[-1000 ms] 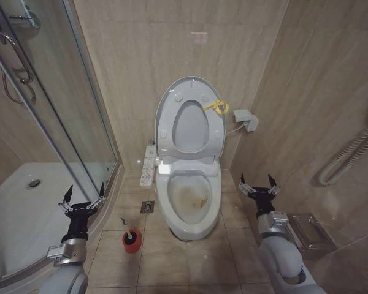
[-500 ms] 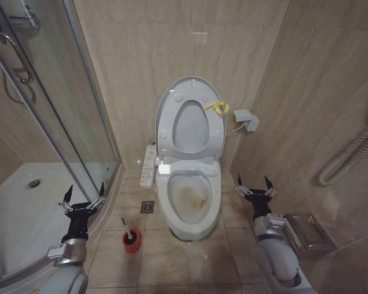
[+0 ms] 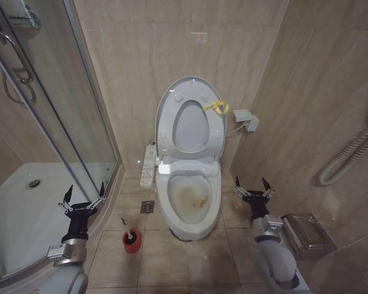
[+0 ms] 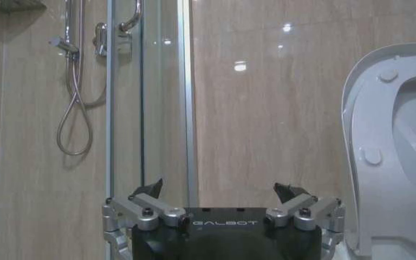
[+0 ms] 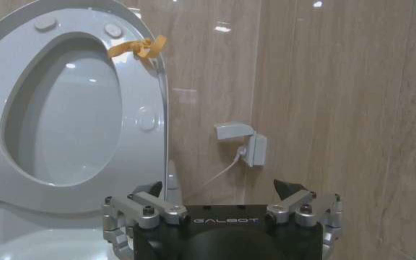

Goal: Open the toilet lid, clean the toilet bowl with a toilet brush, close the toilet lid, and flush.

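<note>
The toilet lid (image 3: 191, 119) is seen raised against the wall, the stained toilet bowl (image 3: 189, 202) exposed. The toilet brush (image 3: 129, 235) is stood upright in its red holder cup (image 3: 131, 244) on the floor left of the bowl, nearer the open, empty left end effector (image 3: 83, 197), which is judged better placed than the open right end effector (image 3: 250, 187).

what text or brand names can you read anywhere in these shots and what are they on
"GALBOT" on the black body of the left gripper, in the left wrist view.
"GALBOT" on the black body of the right gripper, in the right wrist view.
The control panel beside the toilet bowl has buttons, but any markings are too small to read.
</note>
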{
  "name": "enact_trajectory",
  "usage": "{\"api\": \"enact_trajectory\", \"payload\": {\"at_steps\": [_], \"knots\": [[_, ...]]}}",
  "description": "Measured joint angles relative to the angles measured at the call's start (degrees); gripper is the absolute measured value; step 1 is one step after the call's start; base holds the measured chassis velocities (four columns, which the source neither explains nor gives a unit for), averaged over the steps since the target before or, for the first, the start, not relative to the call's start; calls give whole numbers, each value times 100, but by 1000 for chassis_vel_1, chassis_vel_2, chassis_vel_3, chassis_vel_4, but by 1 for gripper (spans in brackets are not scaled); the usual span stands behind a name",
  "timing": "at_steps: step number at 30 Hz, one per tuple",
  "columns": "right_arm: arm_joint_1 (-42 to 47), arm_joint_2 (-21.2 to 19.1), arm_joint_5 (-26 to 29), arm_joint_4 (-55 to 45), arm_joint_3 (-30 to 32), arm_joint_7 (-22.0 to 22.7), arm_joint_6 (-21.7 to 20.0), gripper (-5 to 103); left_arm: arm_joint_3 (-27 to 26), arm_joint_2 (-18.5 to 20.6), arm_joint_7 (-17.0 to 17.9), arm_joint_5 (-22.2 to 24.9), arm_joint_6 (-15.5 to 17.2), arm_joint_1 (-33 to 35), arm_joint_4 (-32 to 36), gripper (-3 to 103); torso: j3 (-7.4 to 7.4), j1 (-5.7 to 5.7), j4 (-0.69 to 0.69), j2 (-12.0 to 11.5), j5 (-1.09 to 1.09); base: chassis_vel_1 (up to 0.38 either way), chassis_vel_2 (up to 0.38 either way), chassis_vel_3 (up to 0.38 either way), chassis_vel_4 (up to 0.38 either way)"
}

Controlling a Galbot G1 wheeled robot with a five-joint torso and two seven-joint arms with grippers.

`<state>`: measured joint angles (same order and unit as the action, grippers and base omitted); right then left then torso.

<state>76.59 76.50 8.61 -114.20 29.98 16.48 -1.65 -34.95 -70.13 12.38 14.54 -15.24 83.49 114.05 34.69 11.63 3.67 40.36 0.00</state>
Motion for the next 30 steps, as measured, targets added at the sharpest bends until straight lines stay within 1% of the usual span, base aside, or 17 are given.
{"api": "enact_trajectory", "payload": {"at_steps": [30], "knots": [[-3, -8, 5, 1, -2, 4, -6, 100, 0, 0, 0, 0, 0, 0, 0, 100, 0, 0, 0, 0, 0, 0, 0, 0, 0]]}}
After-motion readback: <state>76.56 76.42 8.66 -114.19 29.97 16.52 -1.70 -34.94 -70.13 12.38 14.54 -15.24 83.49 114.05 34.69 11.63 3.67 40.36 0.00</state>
